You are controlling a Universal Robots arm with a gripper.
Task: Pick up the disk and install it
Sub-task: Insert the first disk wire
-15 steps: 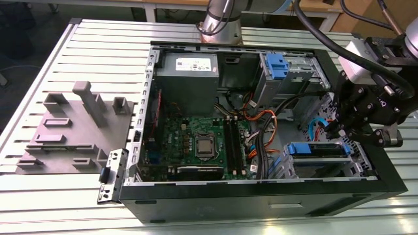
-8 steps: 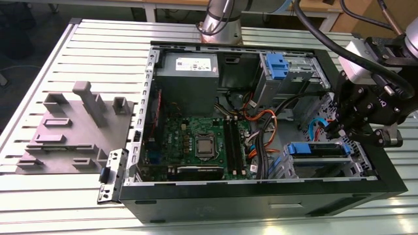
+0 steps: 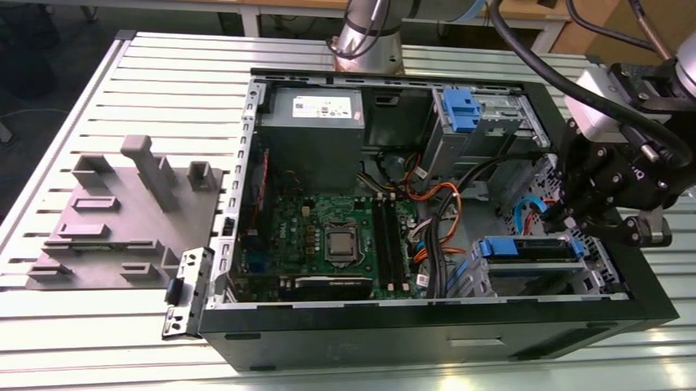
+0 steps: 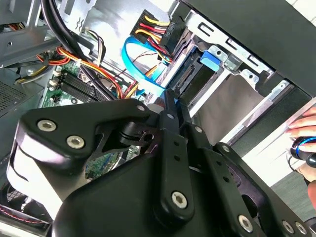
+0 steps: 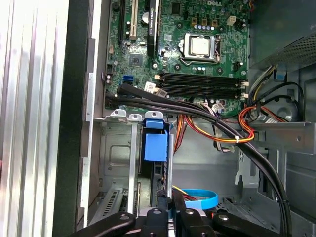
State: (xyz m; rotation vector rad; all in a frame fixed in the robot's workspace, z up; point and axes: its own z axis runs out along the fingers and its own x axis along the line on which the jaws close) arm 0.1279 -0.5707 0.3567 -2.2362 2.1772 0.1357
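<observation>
Black gripper (image 4: pixel 169 101), fingers (image 4: pixel 168 116) pressed together, angles down inside the computer case (image 3: pixel 435 332); the blue-framed disk (image 3: pixel 530 249) sits in its corner bay (image 3: pixel 601 275).

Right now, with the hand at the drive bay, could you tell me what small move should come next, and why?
Probably a gentle push further into the drive bay: the disk sits in it, its blue end at the opening, and the hand is lined up close behind it.

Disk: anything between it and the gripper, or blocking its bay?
Nothing visible between them: the gripper is at the disk, which already sits in the drive cage. A blue cable loops close beside the gripper, not across the slot.
</observation>
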